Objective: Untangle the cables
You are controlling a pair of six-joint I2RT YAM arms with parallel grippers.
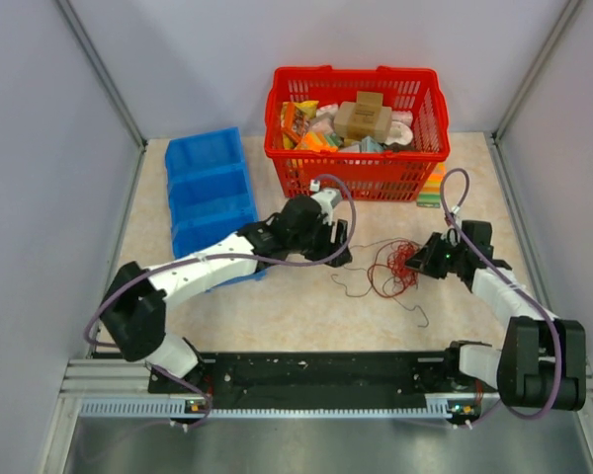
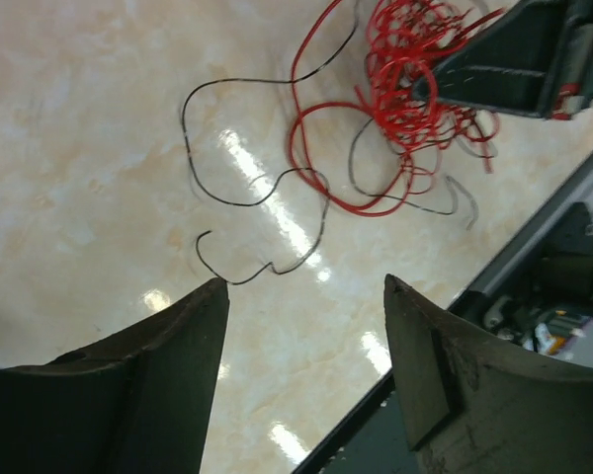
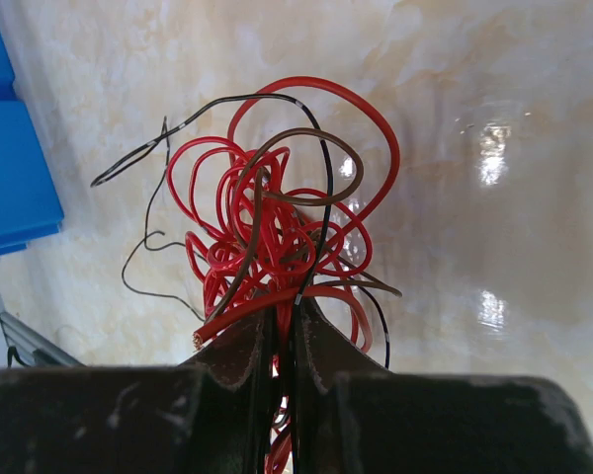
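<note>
Mid-untangling: right gripper [image 3: 282, 318] clamps the cables [image 3: 267, 247], left gripper [image 2: 306, 286] gapes empty beside them — you'll probably pinch the dark strand [image 2: 185, 128] next.

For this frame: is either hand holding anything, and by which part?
The right hand is shut on the cables, pinching a few strands at the edge of the red tangle nearest that arm. The left hand is open and holds nothing.

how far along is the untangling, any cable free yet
Done: little; one black wire trails out across the table. In hand: right gripper shut on the cables, a knotted red bundle; left gripper open, empty. Left: pulling every strand clear.
</note>
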